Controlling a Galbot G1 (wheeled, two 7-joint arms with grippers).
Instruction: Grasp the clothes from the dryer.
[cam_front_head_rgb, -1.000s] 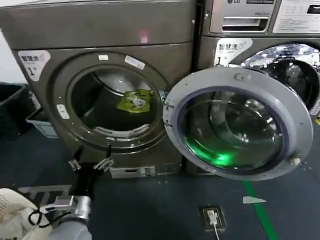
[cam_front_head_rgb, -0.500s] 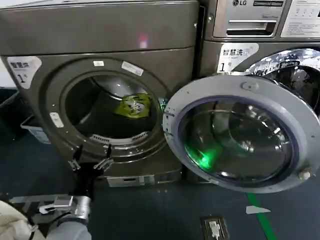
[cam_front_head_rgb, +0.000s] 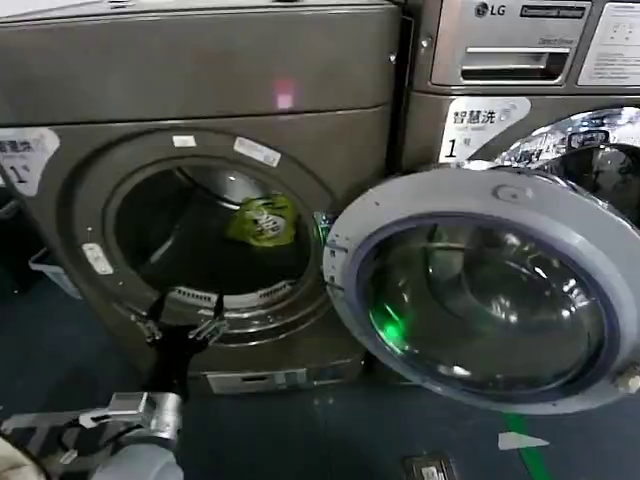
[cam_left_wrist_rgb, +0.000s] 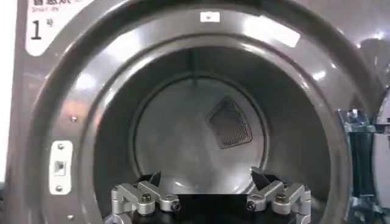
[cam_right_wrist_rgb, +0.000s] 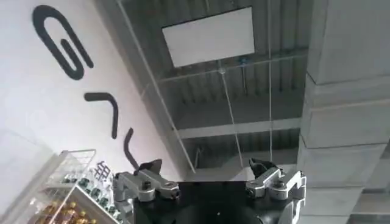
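The dryer (cam_front_head_rgb: 200, 80) fills the left of the head view with its round porthole open. The clothes (cam_front_head_rgb: 262, 220), a small yellow-green bundle with printed marks, lie inside the drum at the right, deep behind the rim. My left gripper (cam_front_head_rgb: 183, 312) is open and empty, just in front of the porthole's lower rim, below and left of the clothes. In the left wrist view the left gripper (cam_left_wrist_rgb: 206, 178) faces the bare drum back wall, with the dryer rim (cam_left_wrist_rgb: 79, 122) around it. My right gripper (cam_right_wrist_rgb: 206, 165) is open and points up at a ceiling.
The dryer's round glass door (cam_front_head_rgb: 480, 290) hangs wide open to the right, in front of the silver-grey machine (cam_front_head_rgb: 520, 90). A pale basket (cam_front_head_rgb: 45, 268) stands at the dryer's left. A floor socket (cam_front_head_rgb: 430, 468) and a green tape line (cam_front_head_rgb: 530, 455) mark the floor.
The dryer has grown larger and slid left in the head view as I came closer. The left gripper's fingers now overlap the porthole's lower rim. It stays open.
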